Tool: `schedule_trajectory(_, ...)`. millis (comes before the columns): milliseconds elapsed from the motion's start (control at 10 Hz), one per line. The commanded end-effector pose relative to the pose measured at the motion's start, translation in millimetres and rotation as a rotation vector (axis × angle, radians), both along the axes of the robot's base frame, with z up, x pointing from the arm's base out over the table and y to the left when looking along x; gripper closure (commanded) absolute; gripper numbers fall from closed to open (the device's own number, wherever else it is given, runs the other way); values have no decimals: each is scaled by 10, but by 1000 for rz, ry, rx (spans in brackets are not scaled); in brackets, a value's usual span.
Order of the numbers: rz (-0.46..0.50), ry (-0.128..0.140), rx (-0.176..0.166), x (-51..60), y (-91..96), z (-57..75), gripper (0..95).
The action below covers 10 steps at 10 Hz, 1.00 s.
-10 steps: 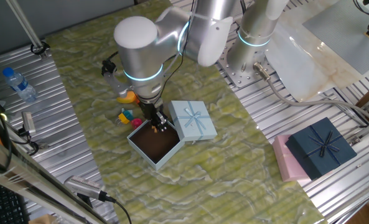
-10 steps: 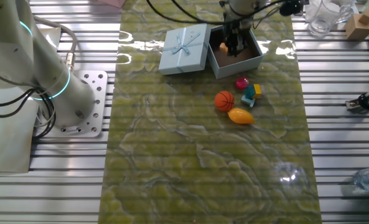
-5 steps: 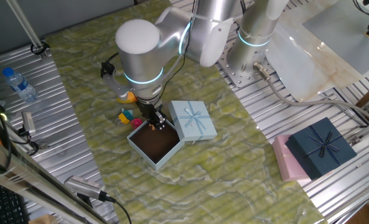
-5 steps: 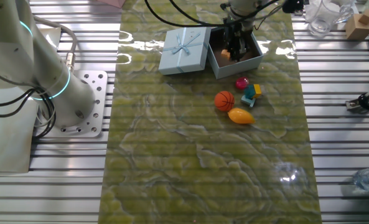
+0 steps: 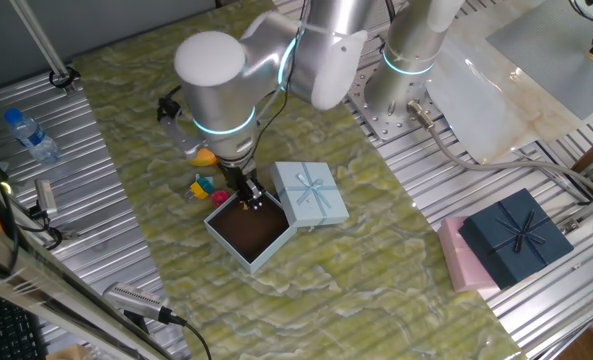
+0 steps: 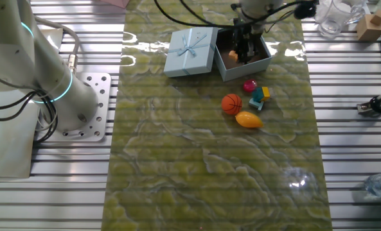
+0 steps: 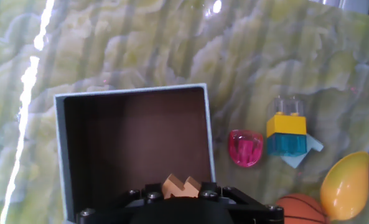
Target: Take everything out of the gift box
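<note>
The pale-blue gift box (image 5: 238, 250) (image 6: 245, 66) (image 7: 60, 155) stands open, and its dark brown floor looks bare. Its bowed lid (image 5: 311, 193) (image 6: 190, 50) lies beside it. My gripper (image 5: 256, 200) (image 6: 243, 54) (image 7: 182, 193) reaches into the box and is shut on a small tan notched piece (image 7: 180, 185) (image 6: 232, 56). Outside on the mat lie an orange basketball (image 6: 232, 104) (image 7: 302, 208), a yellow-orange mango (image 6: 248, 119) (image 7: 345, 185), a magenta piece (image 6: 249, 86) (image 7: 246, 148) and a yellow and teal brick (image 6: 261, 96) (image 7: 286, 134).
A dark navy box (image 5: 514, 235) rests on a pink box (image 5: 461, 262) at the table's edge. A water bottle (image 5: 31, 135) stands on the metal slats. The arm's base (image 6: 49, 83) stands beside the mat. A glass (image 6: 331, 19) and a wooden block (image 6: 370, 25) sit in a far corner.
The arm has shifted slightly over the box. The tan piece has moved a little along with the gripper. The toys on the mat have not moved.
</note>
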<state>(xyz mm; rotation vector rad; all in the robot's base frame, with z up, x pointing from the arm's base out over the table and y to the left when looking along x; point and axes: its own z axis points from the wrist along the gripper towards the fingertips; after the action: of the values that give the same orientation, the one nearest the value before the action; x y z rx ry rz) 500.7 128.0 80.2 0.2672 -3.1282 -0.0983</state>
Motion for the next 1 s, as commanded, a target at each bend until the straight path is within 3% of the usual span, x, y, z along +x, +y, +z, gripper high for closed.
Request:
schedule_trajectory(100,7,-9,-20,-15,-3,14,950)
schedule_trajectory(300,14,-6,-29,-15,-3,14,950)
schedule_trajectory(400,22,6,-29,12,-19,146,950)
schedule_trajectory(600,36,7,-31,15,-67,211,950)
schedule_trajectory(1000,85,17,-42,26,-305,293,950)
